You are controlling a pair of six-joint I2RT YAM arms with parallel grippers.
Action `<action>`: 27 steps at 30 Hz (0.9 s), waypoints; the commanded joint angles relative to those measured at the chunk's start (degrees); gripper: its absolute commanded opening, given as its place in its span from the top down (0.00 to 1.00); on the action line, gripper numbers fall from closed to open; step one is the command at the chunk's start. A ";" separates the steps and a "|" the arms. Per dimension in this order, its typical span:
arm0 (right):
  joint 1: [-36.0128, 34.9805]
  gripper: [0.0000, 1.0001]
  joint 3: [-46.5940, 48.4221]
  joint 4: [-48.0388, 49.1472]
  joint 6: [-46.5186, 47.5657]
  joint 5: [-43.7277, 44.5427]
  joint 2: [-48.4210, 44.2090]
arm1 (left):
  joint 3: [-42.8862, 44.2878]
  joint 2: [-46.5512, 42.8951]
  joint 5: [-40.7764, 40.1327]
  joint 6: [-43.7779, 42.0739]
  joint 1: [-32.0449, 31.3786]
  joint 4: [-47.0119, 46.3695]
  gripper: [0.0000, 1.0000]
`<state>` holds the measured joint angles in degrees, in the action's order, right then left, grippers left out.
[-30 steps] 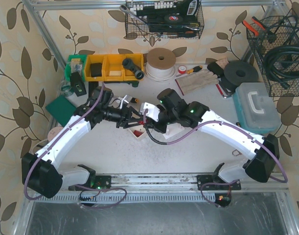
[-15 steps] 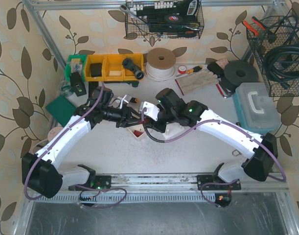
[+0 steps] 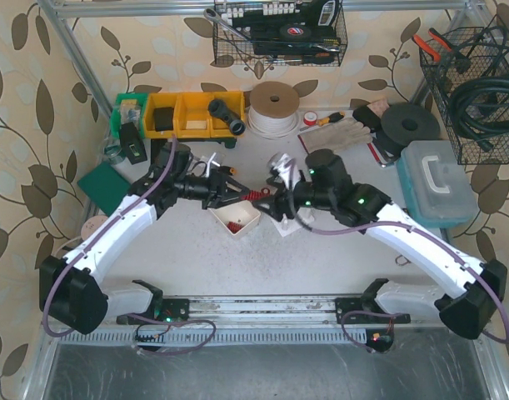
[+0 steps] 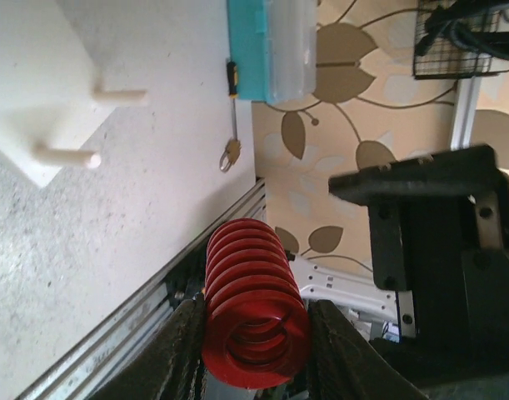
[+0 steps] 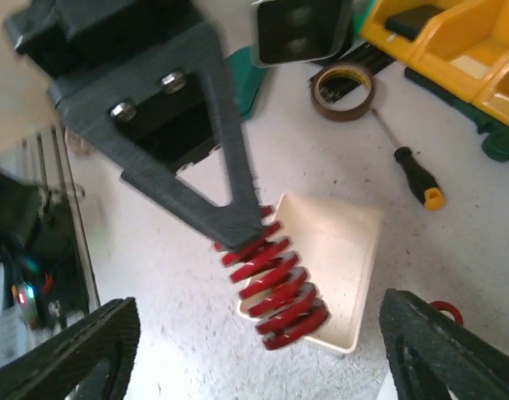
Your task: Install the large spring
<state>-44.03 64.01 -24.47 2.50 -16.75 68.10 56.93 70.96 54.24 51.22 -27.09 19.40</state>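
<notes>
One red spring [image 4: 251, 279] sits clamped in the left pincer [image 4: 254, 310], just ahead of the right pincer [image 5: 258, 305], whose jaws stand wide.

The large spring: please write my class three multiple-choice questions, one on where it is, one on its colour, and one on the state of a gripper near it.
1. Where is the large spring?
A. In a yellow bin
B. Between the fingers of the left gripper
C. Lying flat on the table

2. What colour is it?
A. Silver
B. Blue
C. Red

3. How does the right gripper stand?
A. Open
B. Shut on the spring
C. Shut on a screwdriver

Answers:
1 B: the left wrist view shows the coils clamped between the two fingers.
2 C: every coil is red.
3 A: in the right wrist view its fingers stand wide apart and grip nothing.
</notes>
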 commanded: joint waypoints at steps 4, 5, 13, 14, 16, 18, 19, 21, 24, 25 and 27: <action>14.70 0.25 -9.44 20.80 -32.57 -19.55 -4.74 | -2.48 -0.48 1.84 11.93 -0.29 -21.29 1.00; 16.59 0.26 -11.08 25.26 -36.67 -21.93 -5.08 | -3.11 -0.43 1.84 13.60 -0.32 -23.74 1.00; 22.20 0.28 -16.49 45.98 -62.71 -33.04 -1.01 | -7.59 0.20 1.35 24.65 -1.05 -42.78 1.00; 22.15 0.27 -17.14 48.38 -65.56 -33.54 -0.17 | -7.74 0.35 1.20 25.05 -1.18 -43.69 1.00; 22.15 0.25 -17.41 49.26 -68.08 -33.93 0.77 | -8.07 0.56 0.78 26.32 -1.48 -46.05 1.00; 22.22 0.23 -17.59 47.06 -67.53 -33.58 1.08 | -8.44 0.74 0.37 27.84 -1.61 -48.89 1.00; 22.21 0.23 -17.60 46.05 -67.24 -33.45 1.22 | -8.63 0.82 0.23 28.62 -1.72 -50.26 1.00; 22.23 0.23 -17.91 45.98 -68.09 -33.15 1.61 | -8.61 1.00 0.17 29.39 -1.91 -51.74 1.00; 22.15 0.23 -18.89 49.41 -71.56 -33.09 2.63 | -8.44 1.09 0.08 29.72 -2.25 -52.63 1.00; 22.17 0.24 -19.19 51.34 -73.15 -33.08 2.96 | -8.37 1.19 0.08 29.77 -2.40 -52.81 1.00; 22.22 0.26 -19.59 54.80 -76.00 -33.21 3.80 | -8.30 1.36 0.03 30.01 -2.56 -53.32 1.00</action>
<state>-22.00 46.04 22.44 -66.61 -48.71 70.30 48.07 72.03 54.06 79.72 -28.88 -27.20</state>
